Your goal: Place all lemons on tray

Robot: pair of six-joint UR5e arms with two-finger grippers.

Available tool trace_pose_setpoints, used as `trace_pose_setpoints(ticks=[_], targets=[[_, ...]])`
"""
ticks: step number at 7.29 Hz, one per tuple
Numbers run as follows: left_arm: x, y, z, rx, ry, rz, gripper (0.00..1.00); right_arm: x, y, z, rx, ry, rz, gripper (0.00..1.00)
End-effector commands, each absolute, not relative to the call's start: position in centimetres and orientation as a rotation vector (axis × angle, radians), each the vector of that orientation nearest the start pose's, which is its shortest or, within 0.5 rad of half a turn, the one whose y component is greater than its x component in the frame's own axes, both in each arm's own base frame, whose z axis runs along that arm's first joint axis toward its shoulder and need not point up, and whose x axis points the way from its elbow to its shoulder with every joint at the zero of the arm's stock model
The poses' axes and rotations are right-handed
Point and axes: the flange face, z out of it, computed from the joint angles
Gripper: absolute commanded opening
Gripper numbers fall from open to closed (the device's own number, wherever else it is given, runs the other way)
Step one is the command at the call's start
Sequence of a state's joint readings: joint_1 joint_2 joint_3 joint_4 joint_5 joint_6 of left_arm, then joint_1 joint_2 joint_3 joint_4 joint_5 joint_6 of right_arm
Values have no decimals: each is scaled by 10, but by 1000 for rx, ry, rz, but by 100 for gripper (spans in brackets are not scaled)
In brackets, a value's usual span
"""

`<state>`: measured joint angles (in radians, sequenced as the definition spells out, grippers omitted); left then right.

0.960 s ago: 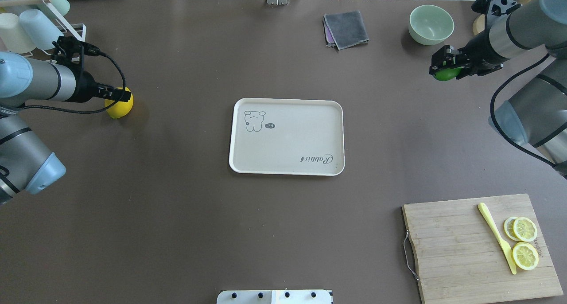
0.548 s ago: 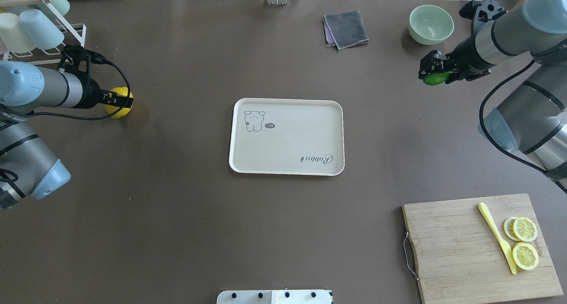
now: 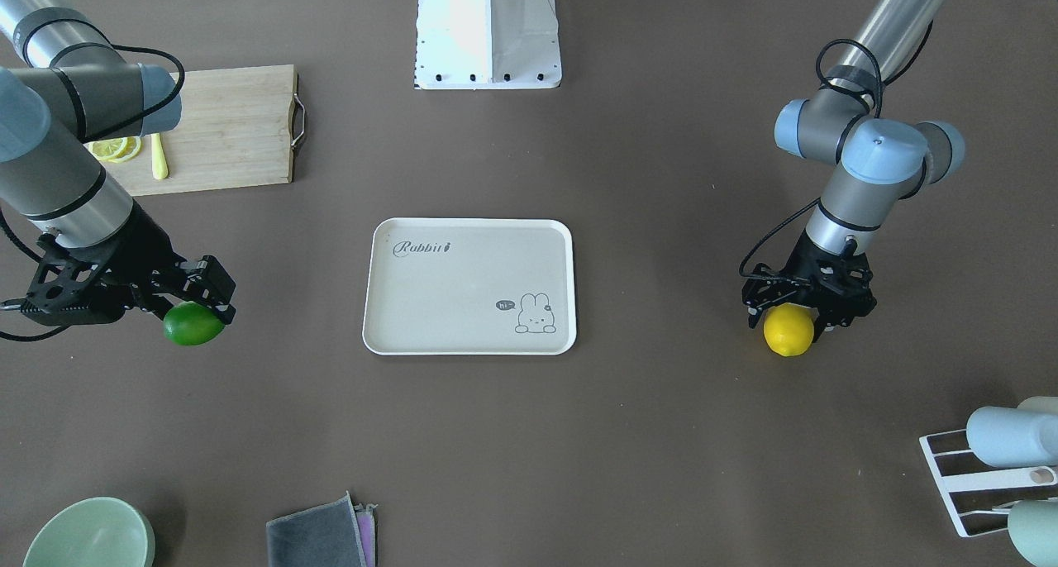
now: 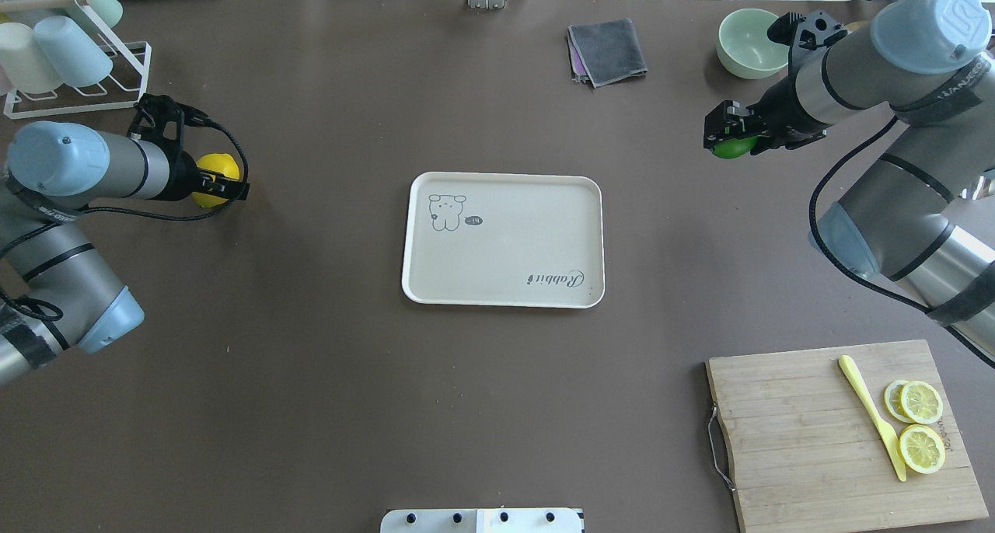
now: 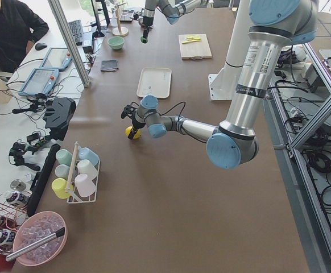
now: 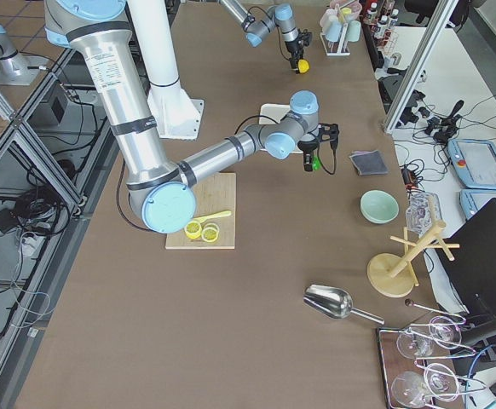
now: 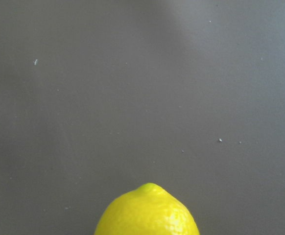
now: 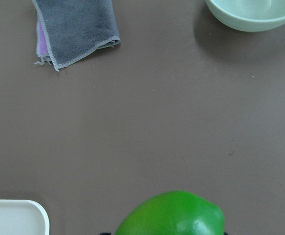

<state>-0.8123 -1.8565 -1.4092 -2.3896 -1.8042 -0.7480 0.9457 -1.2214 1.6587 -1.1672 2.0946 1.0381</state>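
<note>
One is loaded! Your left pincer is closing around the yellow lemon out on its own side of the worktop. Your right pincer pinches the green lemon on the opposite side. The tray lies bare between them, its long axis running arm to arm. Only the green lemon heads inward toward a short edge, and it looks slightly nearer.

The tray lies mid-table. Well to its left, the left gripper is closing around the left lemon. Well to its right, the right gripper grips the right lemon. Beyond the tray are the cloth and, further right, the bowl.
</note>
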Motion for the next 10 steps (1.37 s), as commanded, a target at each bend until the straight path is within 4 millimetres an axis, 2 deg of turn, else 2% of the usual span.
trace_pose_setpoints(ticks=[1,2,3,4,5,8,9,10], targets=[[366,-548,479,540,834,132,0,-309,-562,367,195,-946,157,0],[360,-560,458,518,884,141,0,-311,-560,359,192,-946,152,0],[362,-569,426,513,906,137,0,-317,-550,348,185,-949,137,0],[371,-574,383,479,927,75,0,-330,-547,332,177,-946,131,0],[381,-578,341,432,949,-2,0,-355,-538,325,163,-928,125,0],[451,-543,273,356,1057,-123,0,-419,-520,293,172,-931,119,0],[491,-520,255,359,1059,-139,0,-445,-521,278,176,-930,138,0],[510,-510,237,364,1039,-150,0,-457,-523,269,177,-933,136,0]])
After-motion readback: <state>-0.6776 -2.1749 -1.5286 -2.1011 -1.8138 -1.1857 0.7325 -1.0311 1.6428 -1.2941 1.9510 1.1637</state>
